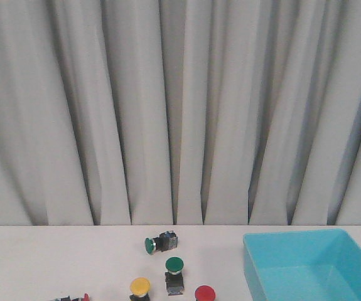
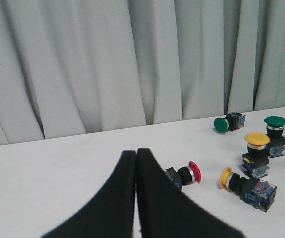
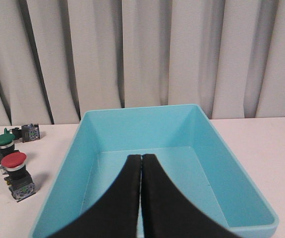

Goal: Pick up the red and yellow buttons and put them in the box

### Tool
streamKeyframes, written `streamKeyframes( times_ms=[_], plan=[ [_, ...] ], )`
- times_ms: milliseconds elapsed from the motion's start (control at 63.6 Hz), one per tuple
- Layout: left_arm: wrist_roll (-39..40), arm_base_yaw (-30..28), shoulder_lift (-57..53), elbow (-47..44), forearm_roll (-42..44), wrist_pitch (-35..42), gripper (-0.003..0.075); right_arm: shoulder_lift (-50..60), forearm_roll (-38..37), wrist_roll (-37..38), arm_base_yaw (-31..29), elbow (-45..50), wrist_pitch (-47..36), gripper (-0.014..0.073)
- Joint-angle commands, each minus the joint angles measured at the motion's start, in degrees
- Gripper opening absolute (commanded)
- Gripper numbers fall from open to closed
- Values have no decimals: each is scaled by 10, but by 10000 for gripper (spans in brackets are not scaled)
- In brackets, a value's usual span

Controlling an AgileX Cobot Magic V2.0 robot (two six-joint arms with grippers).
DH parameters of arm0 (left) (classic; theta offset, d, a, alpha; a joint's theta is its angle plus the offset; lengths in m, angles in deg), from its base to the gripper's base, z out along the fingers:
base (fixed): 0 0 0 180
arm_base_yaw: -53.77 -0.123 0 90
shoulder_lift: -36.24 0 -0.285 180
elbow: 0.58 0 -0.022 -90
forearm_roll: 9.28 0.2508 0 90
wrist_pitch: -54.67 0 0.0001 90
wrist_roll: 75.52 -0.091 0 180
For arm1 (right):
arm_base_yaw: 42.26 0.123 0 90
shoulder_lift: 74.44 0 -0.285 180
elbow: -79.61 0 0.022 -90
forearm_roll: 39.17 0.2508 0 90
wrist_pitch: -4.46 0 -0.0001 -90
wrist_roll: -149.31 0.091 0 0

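The front view shows a yellow button (image 1: 140,287) and a red button (image 1: 204,293) standing upright near the front edge. Another red button (image 1: 80,298) lies on its side at the bottom left. The cyan box (image 1: 306,251) sits empty at the right. Neither gripper shows in the front view. My left gripper (image 2: 136,152) is shut and empty, held above the table, well short of the lying red button (image 2: 189,173). A lying yellow button (image 2: 241,183) and the upright yellow button (image 2: 257,148) are farther off. My right gripper (image 3: 141,157) is shut and empty in front of the box (image 3: 142,124), with the upright red button (image 3: 14,166) off to one side.
Two green buttons are on the table, one upright (image 1: 174,269) and one lying on its side (image 1: 157,242) behind it. Both green buttons also show in the left wrist view (image 2: 275,128) (image 2: 226,123). A grey curtain (image 1: 180,113) hangs along the table's far edge.
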Motion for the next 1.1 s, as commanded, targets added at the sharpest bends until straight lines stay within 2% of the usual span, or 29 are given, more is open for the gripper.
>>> streamKeyframes(
  times_ms=[0, 754, 880, 1084],
  plan=[
    [3, 4, -8, -27, -3, 41, -6, 7, -5, -1, -3, 4, -43, -3],
    [4, 4, -8, -27, -4, 41, -6, 7, -6, -3, -3, 3, -51, -3],
    [17, 4, -8, -23, -6, 37, -6, 6, -35, -62, -3, 3, -32, -3],
    [72, 4, -6, 22, -6, 27, -6, -2, -30, -38, -3, -32, -33, -3]
  ],
)
